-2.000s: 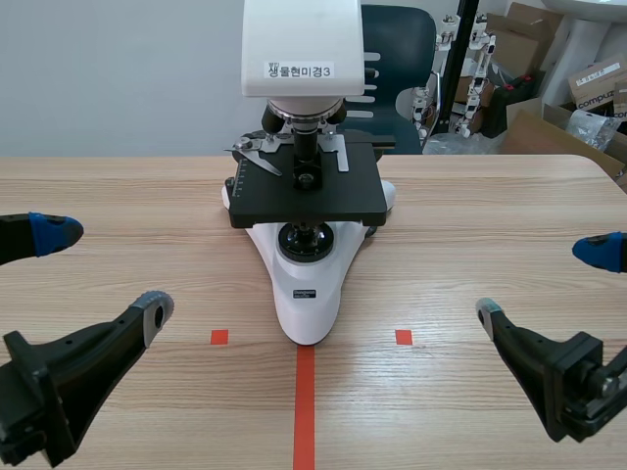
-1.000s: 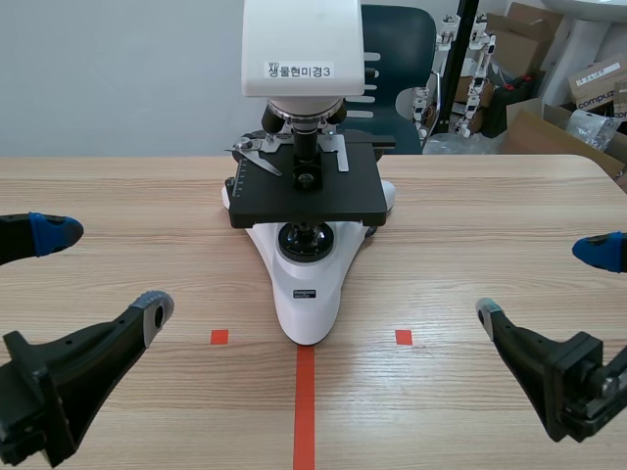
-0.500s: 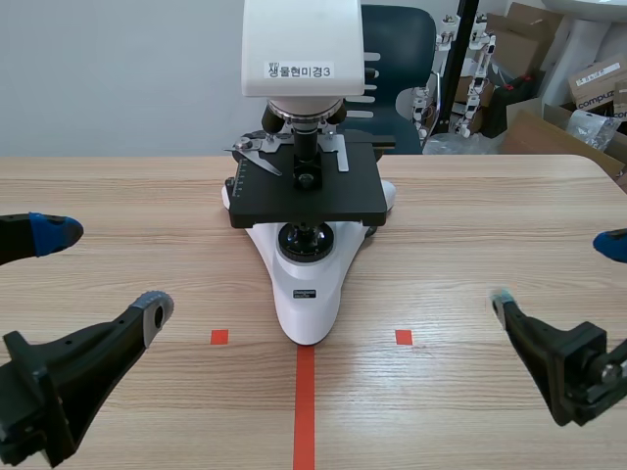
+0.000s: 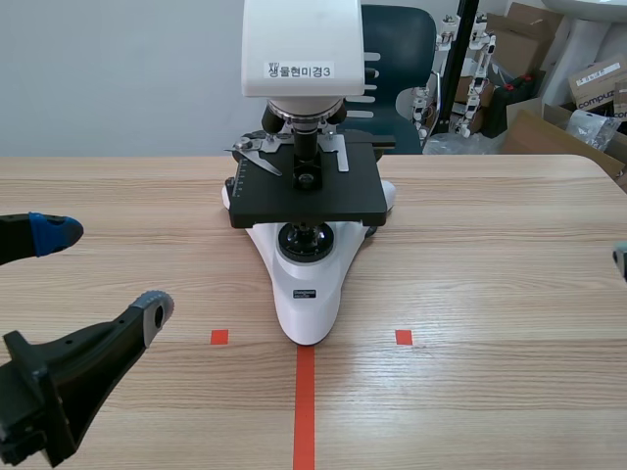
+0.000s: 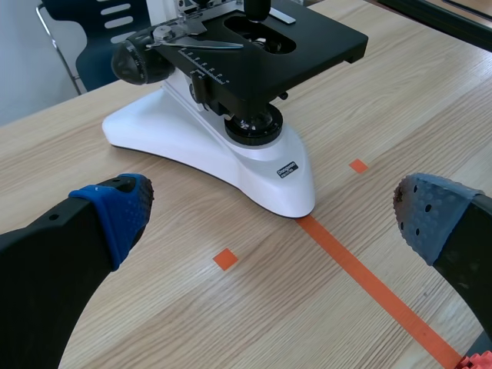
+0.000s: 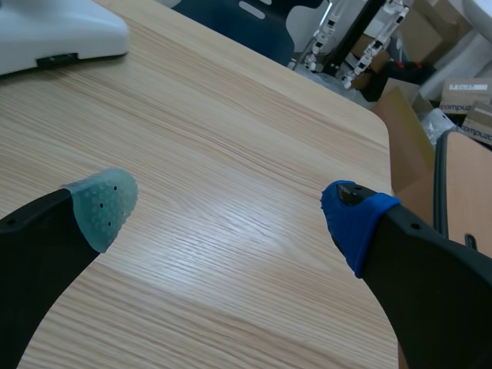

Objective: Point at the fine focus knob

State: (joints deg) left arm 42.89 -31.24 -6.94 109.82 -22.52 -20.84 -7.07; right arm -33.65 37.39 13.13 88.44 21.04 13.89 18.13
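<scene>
Left wrist view: fine focus knob (image 5: 140,60), judged black dial on microscope (image 5: 231,146) flank beside stage (image 5: 292,46), on desk (image 5: 400,100). Rigid, turns easily, stand heavy; no grasp needed, aim fingertip at dial face. Jaws of left gripper (image 5: 277,209), right gripper (image 6: 228,206) spread, empty. Versus earlier: right gripper withdrawn almost out of scene view; left unmoved.

Black round focus knob (image 5: 141,60), on side of upright white microscope (image 4: 309,294), untouched.
</scene>
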